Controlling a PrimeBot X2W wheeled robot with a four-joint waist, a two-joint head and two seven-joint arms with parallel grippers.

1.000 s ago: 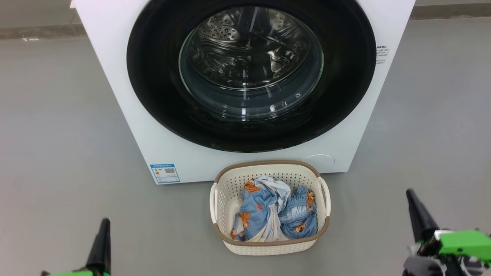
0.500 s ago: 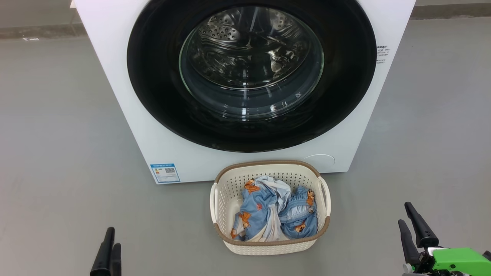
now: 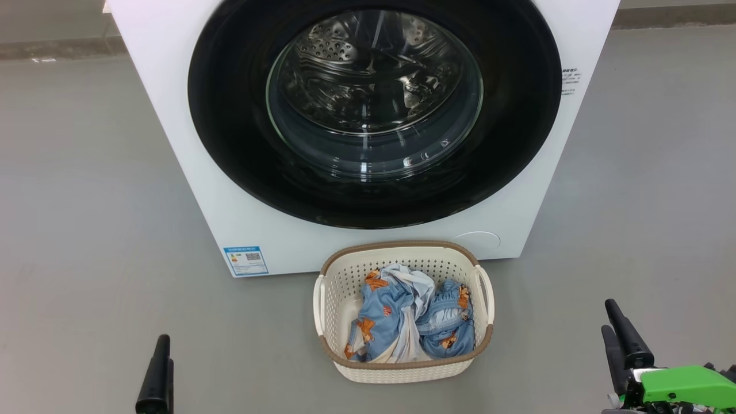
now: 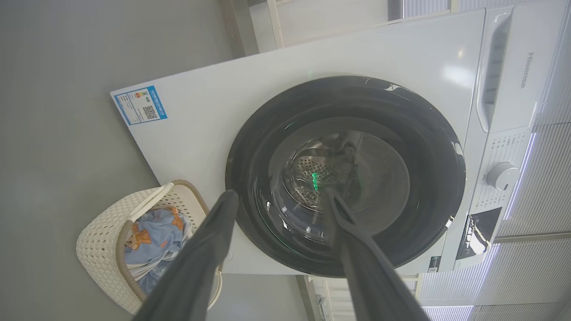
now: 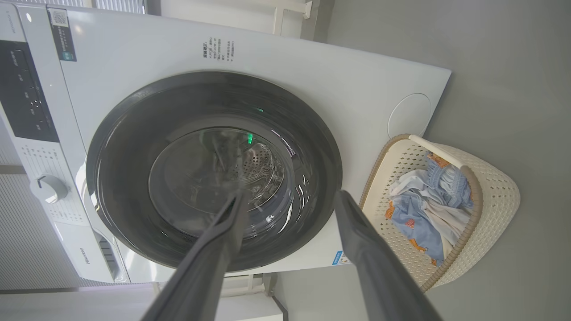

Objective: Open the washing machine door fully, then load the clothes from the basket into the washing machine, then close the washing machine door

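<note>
The white washing machine (image 3: 190, 190) stands straight ahead. Its door (image 3: 230, 144), a wide black rim around a bulging glass window, is shut against the front, and the steel drum shows through the glass. The cream basket (image 3: 402, 245) sits on the floor just before the machine, holding the light-blue and white clothes (image 3: 385, 316). My left gripper (image 3: 161, 345) hangs low at the left, well clear of the basket. In the left wrist view the left gripper (image 4: 279, 196) has its fingers spread and empty. My right gripper (image 3: 606, 316) is low at the right. The right gripper (image 5: 291, 196) is likewise open and empty.
Grey floor surrounds the machine on both sides. A blue label sticker (image 3: 245, 260) and a round filter cap (image 3: 476, 240) mark the lower front. The control panel with its dial (image 4: 502, 175) and a detergent drawer lie along the machine's top edge.
Both grippers have gone from shut to open. The right gripper has sunk lower in the head view and the left has dipped slightly. Machine and basket have not moved.
</note>
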